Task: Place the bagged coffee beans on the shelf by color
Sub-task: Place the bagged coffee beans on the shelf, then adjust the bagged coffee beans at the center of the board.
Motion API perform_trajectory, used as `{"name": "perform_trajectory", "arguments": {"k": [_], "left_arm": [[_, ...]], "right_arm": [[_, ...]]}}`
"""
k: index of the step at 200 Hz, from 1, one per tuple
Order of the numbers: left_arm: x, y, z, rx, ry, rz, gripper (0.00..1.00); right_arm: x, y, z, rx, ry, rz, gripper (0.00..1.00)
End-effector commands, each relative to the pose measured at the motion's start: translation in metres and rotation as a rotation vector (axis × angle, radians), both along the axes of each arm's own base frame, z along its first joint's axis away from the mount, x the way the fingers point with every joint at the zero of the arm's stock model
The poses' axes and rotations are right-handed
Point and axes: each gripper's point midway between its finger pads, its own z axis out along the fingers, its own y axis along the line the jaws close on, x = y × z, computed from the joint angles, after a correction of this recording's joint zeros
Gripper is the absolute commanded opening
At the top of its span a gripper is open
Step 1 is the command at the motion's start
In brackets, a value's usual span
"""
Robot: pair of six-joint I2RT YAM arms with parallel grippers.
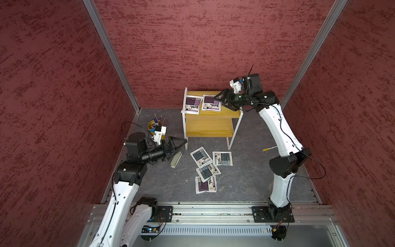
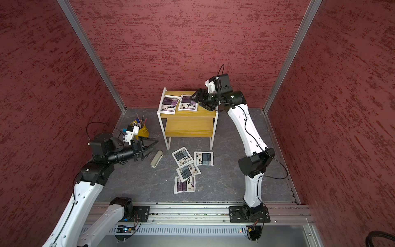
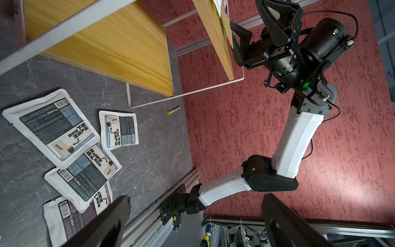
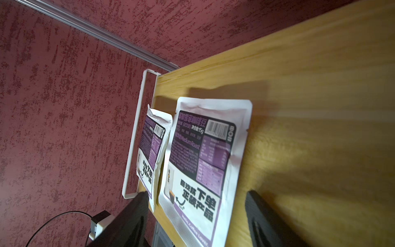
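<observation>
The shelf (image 1: 213,114) stands at the back, with two purple-label bagged coffee beans (image 1: 191,104) (image 1: 211,103) lying flat on its top board. My right gripper (image 1: 220,99) hovers at the right-hand bag's edge. In the right wrist view that bag (image 4: 205,162) lies on the board between the spread fingers of the right gripper (image 4: 197,193), which is open and holds nothing. On the floor in front lie three grey-blue bags (image 1: 201,156) (image 1: 222,158) (image 1: 207,171) and one purple bag (image 1: 205,185). My left gripper (image 1: 181,146) is open and empty, left of them.
A yellow pen bucket (image 1: 155,126) stands behind my left wrist. A grey-green case (image 1: 175,159) lies just under the left gripper. A yellow-tipped marker (image 1: 269,148) lies on the floor by the right arm. Red walls close in on three sides.
</observation>
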Motion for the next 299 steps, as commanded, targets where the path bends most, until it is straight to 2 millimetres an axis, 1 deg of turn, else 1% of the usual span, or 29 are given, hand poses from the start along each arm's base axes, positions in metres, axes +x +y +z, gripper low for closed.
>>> {"name": "perform_trajectory", "arguments": {"k": [1,21,42,56,70,84,89,106,115,121,129,132,135,140,141,149,153,156,158,166,171,177,199,230,245,264,299], "left_arm": [[-0.002,0.002,0.0,0.006,-0.018,0.0,1.0],[-0.001,0.002,-0.003,0.007,-0.005,0.0,1.0],[0.0,0.001,-0.006,0.007,0.007,-0.004,1.0],[0.0,0.0,-0.009,0.005,0.019,-0.014,1.0],[-0.002,-0.002,-0.013,0.009,0.034,-0.031,1.0],[-0.004,-0.005,-0.019,0.022,0.052,-0.048,1.0],[-0.005,-0.007,-0.022,0.027,0.06,-0.057,1.0],[-0.01,-0.012,-0.036,0.054,0.101,-0.078,1.0],[-0.013,-0.014,-0.046,0.072,0.128,-0.089,1.0],[-0.015,-0.015,-0.053,0.086,0.144,-0.096,1.0],[-0.018,-0.017,-0.062,0.107,0.166,-0.105,1.0],[-0.019,-0.017,-0.065,0.116,0.173,-0.108,1.0],[-0.021,-0.018,-0.069,0.123,0.182,-0.114,1.0],[-0.023,-0.018,-0.075,0.135,0.194,-0.117,1.0],[-0.023,-0.018,-0.075,0.137,0.196,-0.117,1.0],[-0.027,-0.019,-0.084,0.153,0.218,-0.128,1.0],[-0.028,-0.02,-0.089,0.159,0.232,-0.133,1.0],[-0.03,-0.02,-0.093,0.164,0.241,-0.137,1.0],[-0.03,-0.021,-0.095,0.166,0.247,-0.139,1.0],[-0.033,-0.022,-0.104,0.175,0.274,-0.152,1.0],[-0.035,-0.022,-0.109,0.18,0.287,-0.158,1.0],[-0.037,-0.023,-0.115,0.187,0.301,-0.163,1.0],[-0.043,-0.025,-0.133,0.21,0.345,-0.177,1.0],[-0.051,-0.029,-0.159,0.229,0.413,-0.197,1.0],[-0.054,-0.031,-0.171,0.241,0.437,-0.206,1.0],[-0.057,-0.033,-0.182,0.245,0.46,-0.204,1.0],[-0.063,-0.034,-0.199,0.234,0.506,-0.197,1.0]], "right_arm": [[-0.015,-0.012,0.036,0.009,-0.085,-0.018,0.75],[-0.026,-0.011,0.055,0.036,-0.122,-0.004,0.75],[-0.043,-0.008,0.074,0.067,-0.151,0.028,0.76],[-0.056,-0.004,0.083,0.081,-0.165,0.056,0.76],[-0.072,0.001,0.088,0.088,-0.168,0.092,0.76],[-0.09,0.006,0.088,0.088,-0.167,0.127,0.76],[-0.095,0.008,0.085,0.084,-0.161,0.139,0.76],[-0.12,0.011,0.082,0.08,-0.167,0.174,0.76],[-0.131,0.011,0.071,0.078,-0.149,0.183,0.76],[-0.14,0.011,0.068,0.085,-0.148,0.188,0.76],[-0.15,0.01,0.055,0.089,-0.122,0.19,0.76],[-0.151,0.012,0.046,0.087,-0.103,0.192,0.76],[-0.159,0.01,0.049,0.099,-0.113,0.194,0.76],[-0.165,0.01,0.04,0.104,-0.096,0.196,0.76],[-0.167,0.01,0.041,0.108,-0.101,0.196,0.76],[-0.177,0.01,0.023,0.104,-0.069,0.199,0.76],[-0.182,0.009,0.018,0.106,-0.061,0.199,0.76],[-0.186,0.009,0.008,0.1,-0.042,0.2,0.76],[-0.188,0.009,0.006,0.1,-0.038,0.199,0.76],[-0.196,0.009,-0.016,0.089,0.0,0.198,0.76],[-0.202,0.009,-0.024,0.089,0.013,0.199,0.76],[-0.208,0.009,-0.041,0.079,0.046,0.2,0.76],[-0.226,0.008,-0.09,0.025,0.121,0.197,0.76],[-0.241,0.006,-0.157,-0.022,0.235,0.194,0.76],[-0.246,0.005,-0.183,-0.04,0.282,0.192,0.76],[-0.25,0.006,-0.21,-0.049,0.328,0.188,0.76],[-0.261,0.009,-0.247,-0.073,0.397,0.21,0.76]]}}
